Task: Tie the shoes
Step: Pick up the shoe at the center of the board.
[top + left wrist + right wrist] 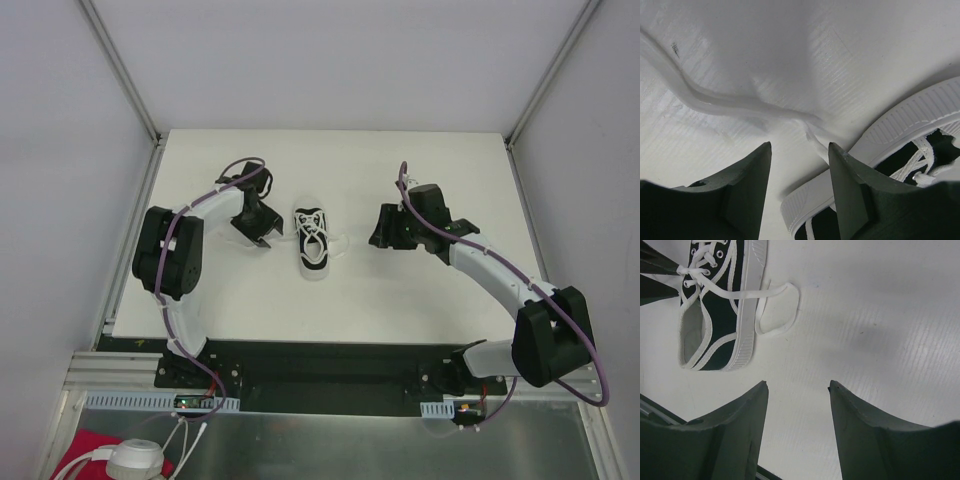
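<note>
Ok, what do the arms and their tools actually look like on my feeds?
Both the left arm and right arm have white links with bulky black joint housings, and a purple cable runs along each. The left tool and right tool are dark, each with two wedge-shaped fingers tapering to pointed tips. No markings are visible.

Two grippers: left gripper [268,238], right gripper [378,233]; one sneaker [312,243]; one table [430,300].

left gripper [268,238]: jaws apart, low, just left of sneaker [312,243] | right gripper [380,228]: jaws apart, right of sneaker, clear of it
</note>
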Action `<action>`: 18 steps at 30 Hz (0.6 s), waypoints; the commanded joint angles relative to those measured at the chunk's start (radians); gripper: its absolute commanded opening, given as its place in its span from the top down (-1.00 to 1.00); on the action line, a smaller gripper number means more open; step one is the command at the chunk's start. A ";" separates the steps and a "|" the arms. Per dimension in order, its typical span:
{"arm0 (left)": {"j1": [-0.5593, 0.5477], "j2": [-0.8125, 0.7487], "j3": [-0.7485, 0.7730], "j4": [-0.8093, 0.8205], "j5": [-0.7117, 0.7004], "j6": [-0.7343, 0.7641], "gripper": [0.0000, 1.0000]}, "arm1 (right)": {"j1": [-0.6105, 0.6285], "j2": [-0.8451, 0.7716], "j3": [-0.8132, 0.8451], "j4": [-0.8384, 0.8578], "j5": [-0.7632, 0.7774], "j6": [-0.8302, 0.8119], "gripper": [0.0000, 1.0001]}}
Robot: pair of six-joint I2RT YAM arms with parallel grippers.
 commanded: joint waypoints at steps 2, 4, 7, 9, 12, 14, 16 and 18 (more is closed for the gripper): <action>-0.007 0.010 0.032 -0.003 -0.050 -0.088 0.03 | -0.004 -0.028 -0.001 0.013 -0.022 -0.007 -0.11; -0.008 0.026 0.035 -0.001 -0.052 -0.097 0.02 | -0.004 -0.028 -0.006 0.014 -0.025 -0.005 -0.11; -0.008 0.047 0.033 -0.001 -0.046 -0.107 0.03 | -0.003 -0.031 -0.009 0.014 -0.025 -0.004 -0.11; -0.007 0.050 0.033 -0.001 -0.043 -0.108 0.06 | -0.004 -0.034 -0.010 0.013 -0.024 -0.005 -0.10; -0.011 0.043 0.035 -0.001 -0.046 -0.107 0.31 | -0.004 -0.038 -0.015 0.016 -0.022 -0.005 -0.10; -0.011 0.027 0.036 -0.001 -0.054 -0.105 0.54 | -0.004 -0.037 -0.016 0.016 -0.022 -0.005 -0.10; -0.014 0.015 0.041 -0.001 -0.061 -0.102 0.72 | -0.004 -0.037 -0.016 0.017 -0.023 -0.004 -0.10; -0.014 0.009 0.045 -0.004 -0.060 -0.096 0.95 | -0.003 -0.038 -0.016 0.017 -0.027 -0.004 -0.10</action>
